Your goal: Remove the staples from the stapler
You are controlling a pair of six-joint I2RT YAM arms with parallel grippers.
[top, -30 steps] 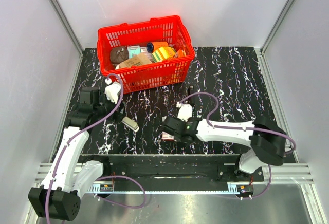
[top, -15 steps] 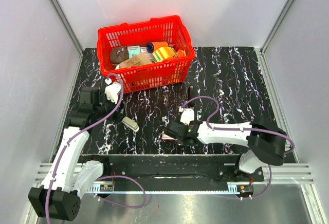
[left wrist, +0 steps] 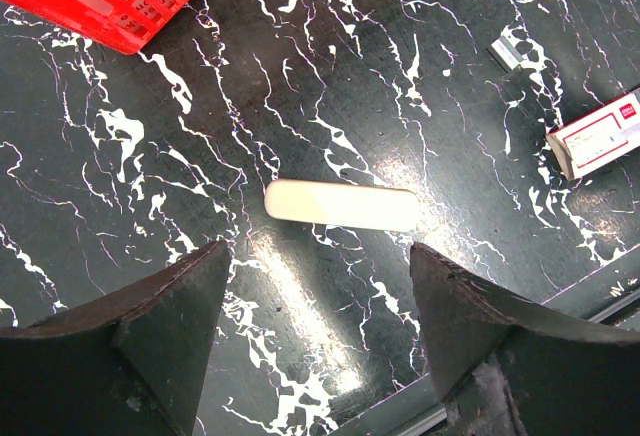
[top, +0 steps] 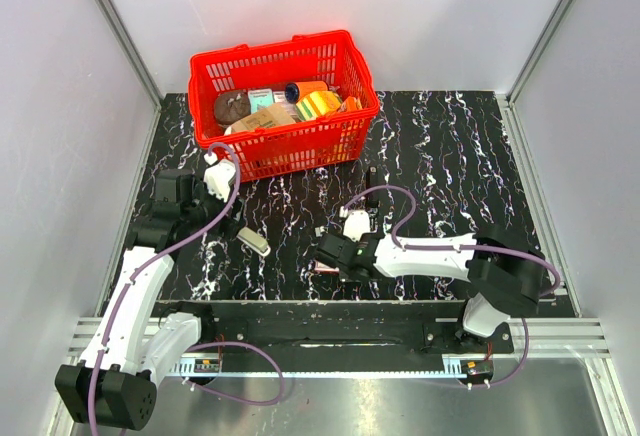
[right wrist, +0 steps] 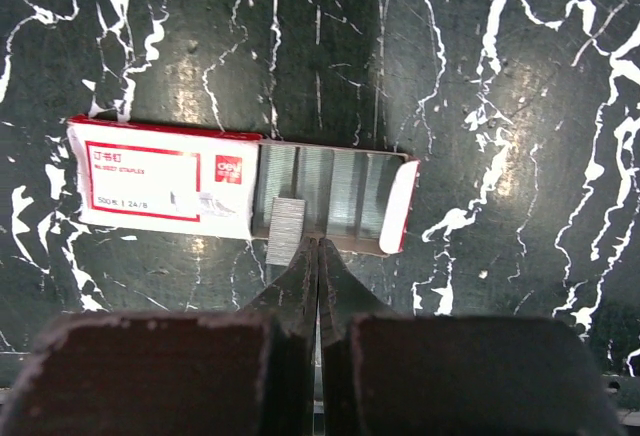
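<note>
A small cream oblong object (left wrist: 342, 205), apparently the stapler, lies flat on the black marble table; it also shows in the top view (top: 254, 241). My left gripper (left wrist: 315, 256) is open and empty, just near of it, fingers wide apart (top: 222, 224). A red-and-white staple box (right wrist: 160, 178) lies slid open, its tray (right wrist: 340, 196) full of staples. A loose strip of staples (right wrist: 285, 228) lies across the tray's near edge. My right gripper (right wrist: 318, 246) is shut, tips at that edge beside the strip, holding nothing I can see. In the top view it (top: 328, 252) covers part of the box (top: 322, 267).
A red basket (top: 300, 151) full of goods stands at the back left. A small metal piece (left wrist: 505, 52) lies on the table between the box and the basket (top: 320, 230). A small black object (top: 372, 174) lies right of the basket. The table's front rail (top: 330, 316) runs close by.
My right gripper moved down a little over the staple box. The left arm and the cream object have not moved.
</note>
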